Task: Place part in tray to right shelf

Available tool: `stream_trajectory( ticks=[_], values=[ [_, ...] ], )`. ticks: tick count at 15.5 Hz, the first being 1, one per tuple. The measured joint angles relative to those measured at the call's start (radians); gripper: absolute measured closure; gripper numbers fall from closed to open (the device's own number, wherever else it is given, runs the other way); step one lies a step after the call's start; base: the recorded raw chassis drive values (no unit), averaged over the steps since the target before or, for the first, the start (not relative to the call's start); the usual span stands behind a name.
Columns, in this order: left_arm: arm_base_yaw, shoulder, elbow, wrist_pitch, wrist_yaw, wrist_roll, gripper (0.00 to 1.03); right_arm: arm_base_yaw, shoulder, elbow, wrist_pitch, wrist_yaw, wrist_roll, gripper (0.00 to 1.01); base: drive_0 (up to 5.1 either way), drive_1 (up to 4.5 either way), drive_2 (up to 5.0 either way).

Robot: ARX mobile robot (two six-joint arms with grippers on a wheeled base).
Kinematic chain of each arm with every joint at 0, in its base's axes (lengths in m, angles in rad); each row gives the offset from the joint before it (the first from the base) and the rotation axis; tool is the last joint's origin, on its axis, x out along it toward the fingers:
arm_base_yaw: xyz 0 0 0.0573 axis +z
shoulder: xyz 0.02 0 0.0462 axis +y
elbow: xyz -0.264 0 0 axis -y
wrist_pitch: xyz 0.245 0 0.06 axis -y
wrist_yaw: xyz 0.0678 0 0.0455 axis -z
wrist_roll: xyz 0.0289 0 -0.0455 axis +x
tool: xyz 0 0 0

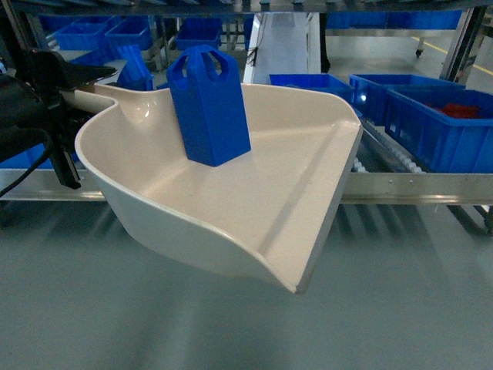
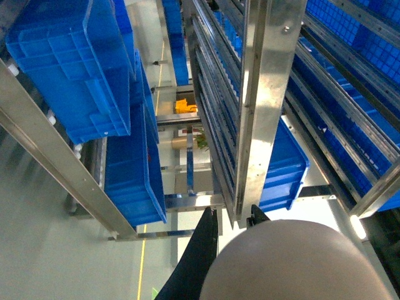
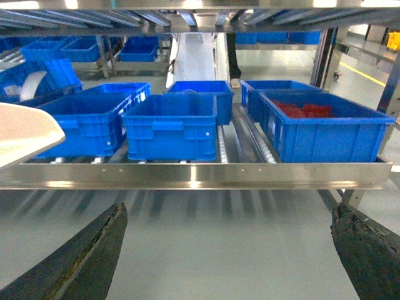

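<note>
warehouse: steel roller shelf [image 3: 194, 175], rows of blue crates [image 3: 172, 125], painted floor.

Bright-blue part [image 1: 209, 104] in a cream-white tray [image 1: 308, 185]; silver steel shelf [image 3: 194, 174] carries blue crates [image 3: 170, 125], 1 holding what looks like red pieces [image 3: 306, 110].

A smooth grey-green floor [image 1: 231, 331] filled the lower frame, streaked with soft reflections. Blue crates [image 3: 170, 125] sat in rows across the middle, one at right holding red items [image 3: 306, 110]. Further steel racking [image 2: 250, 106] and a pale aisle [image 1: 279, 46] receded at top centre.
</note>
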Motion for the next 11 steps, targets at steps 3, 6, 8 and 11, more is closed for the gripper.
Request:
stream_trajectory(
  ticks=[3,6,8,11],
  values=[
    [0.006,0.000,0.000,-0.003,0.000,0.000,0.91,0.000,0.002,0.000,-0.004,-0.003,0.000,0.03,3.0,1.76,-5.0],
    [0.007,0.000,0.000,-0.005,0.000,0.000,0.91,0.000,0.000,0.000,-0.003,-0.002,0.000,0.03,3.0,1.76,-5.0],
    [0.005,-0.001,-0.002,0.000,0.004,-0.001,0.91,0.000,-0.002,0.000,0.002,-0.003,0.000,0.03,3.0,1.76,-5.0],
    [0.005,0.000,-0.003,-0.008,0.003,0.000,0.91,0.000,0.000,-0.001,-0.004,-0.003,0.000,0.03,3.0,1.76,-5.0]
  ],
)
